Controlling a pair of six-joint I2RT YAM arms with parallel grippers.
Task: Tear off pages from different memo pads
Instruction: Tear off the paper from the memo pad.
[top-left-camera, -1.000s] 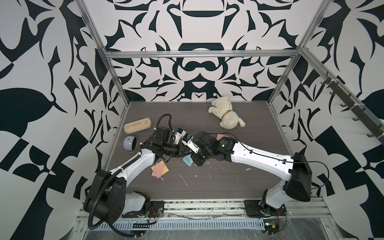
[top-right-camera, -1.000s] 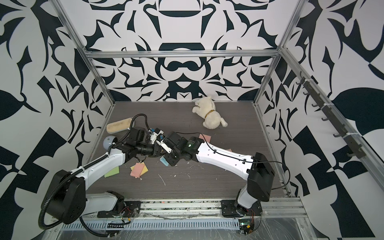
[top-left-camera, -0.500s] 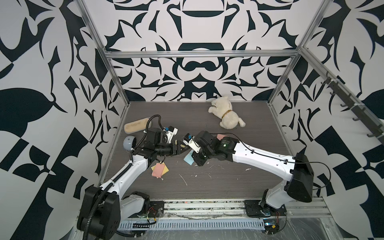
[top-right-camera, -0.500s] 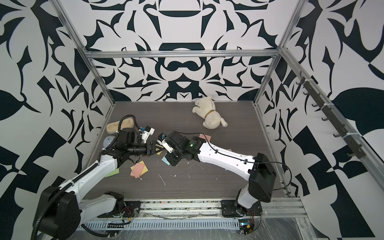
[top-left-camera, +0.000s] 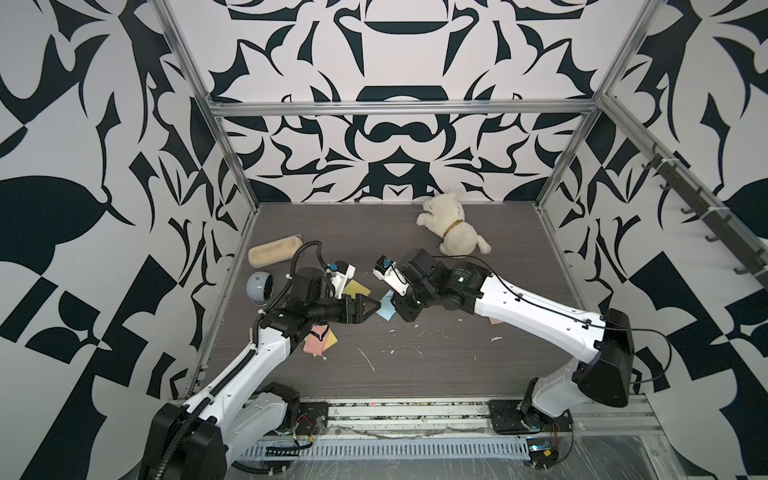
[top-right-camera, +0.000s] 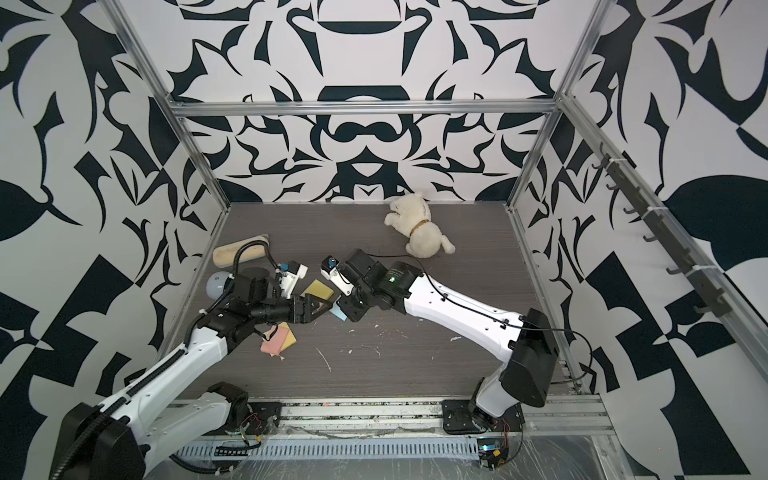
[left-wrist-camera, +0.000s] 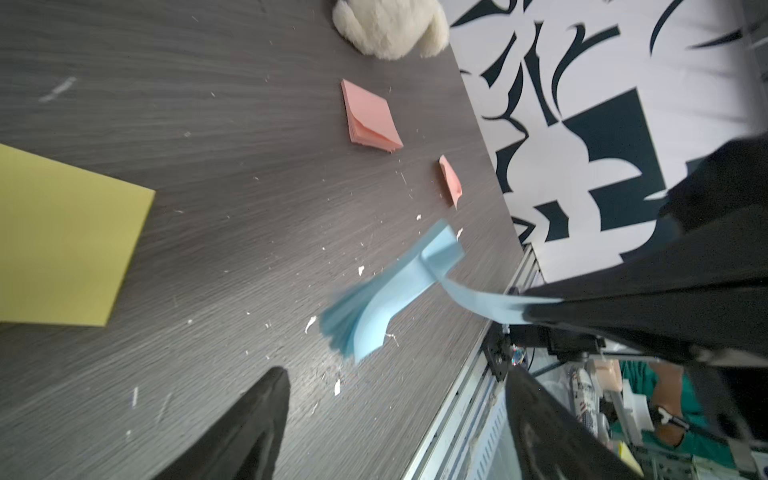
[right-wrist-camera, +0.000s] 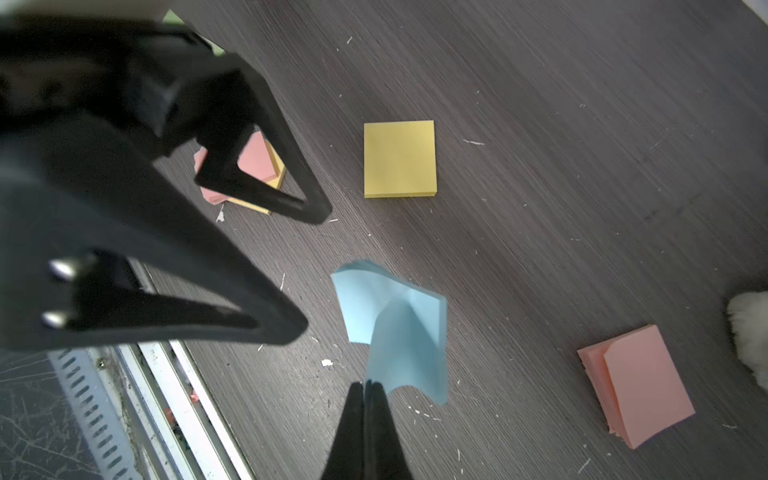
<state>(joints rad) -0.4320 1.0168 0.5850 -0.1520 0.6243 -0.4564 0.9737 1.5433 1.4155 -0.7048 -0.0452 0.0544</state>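
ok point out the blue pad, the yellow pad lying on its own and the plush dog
blue pad (right-wrist-camera: 357, 303): right wrist view, on its fanned, bent pages
yellow pad (right-wrist-camera: 400, 158): right wrist view, middle of its top face
plush dog (top-left-camera: 455, 235): in a top view, on its body

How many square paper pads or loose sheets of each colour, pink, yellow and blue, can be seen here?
Pink: 3, the thick pink pad, the small curled pink sheet, the pink paper lying on the lower yellow pad.
Yellow: 2, the lone yellow pad, the lower yellow pad.
Blue: 1, the blue pad, one page pinched by the right gripper.
Total: 6.
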